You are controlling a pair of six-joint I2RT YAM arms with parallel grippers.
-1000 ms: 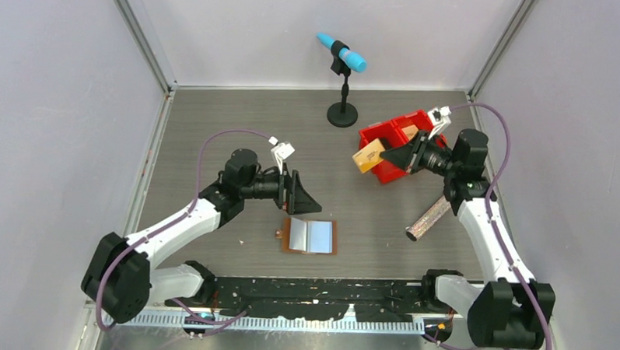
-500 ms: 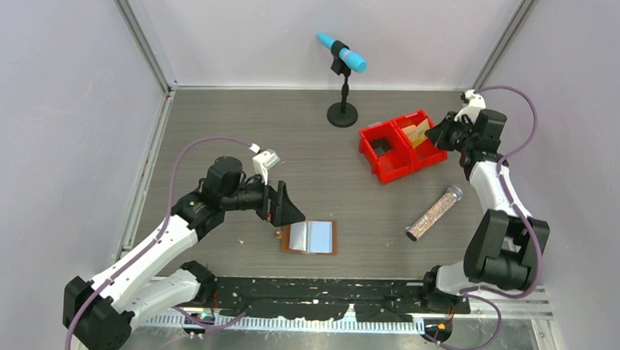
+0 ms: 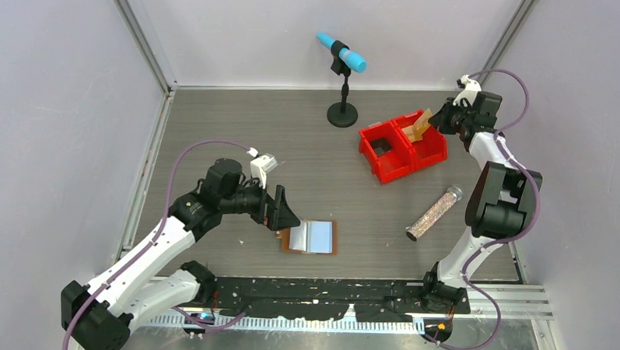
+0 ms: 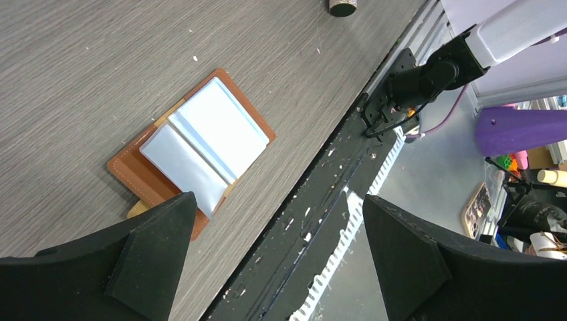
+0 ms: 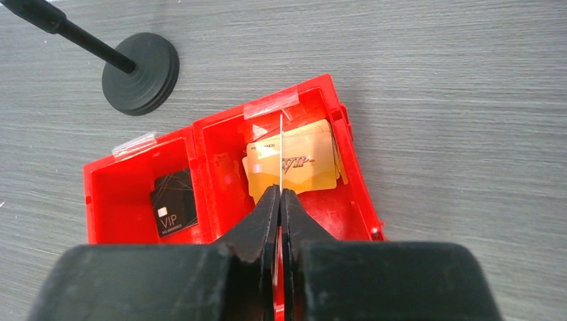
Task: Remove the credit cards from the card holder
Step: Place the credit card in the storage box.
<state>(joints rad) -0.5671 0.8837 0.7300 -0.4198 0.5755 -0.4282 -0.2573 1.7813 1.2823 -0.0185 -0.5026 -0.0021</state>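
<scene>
The card holder [image 3: 312, 237] lies open and flat near the table's front edge: brown leather with pale blue-grey inner panels [image 4: 194, 144]. My left gripper [image 3: 288, 213] hovers at its left edge, open and empty [image 4: 277, 197]. At the back right, my right gripper [image 3: 436, 121] is shut on a gold credit card [image 3: 422, 121], seen edge-on as a thin line [image 5: 281, 147] above the red bin's right compartment. Several gold cards [image 5: 301, 164] lie in that compartment. A black VIP card [image 5: 174, 200] lies in the left one.
The red two-compartment bin [image 3: 436, 152] stands at the back right. A microphone on a round black stand [image 3: 342, 114] is behind it to the left. A glitter-filled tube [image 3: 434, 213] lies right of the card holder. A black rail [image 3: 326, 288] runs along the front edge.
My right arm swung from in front of the bin round to its back right, carrying the gold card over the right compartment. My left gripper shifted a little near the card holder's left edge.
</scene>
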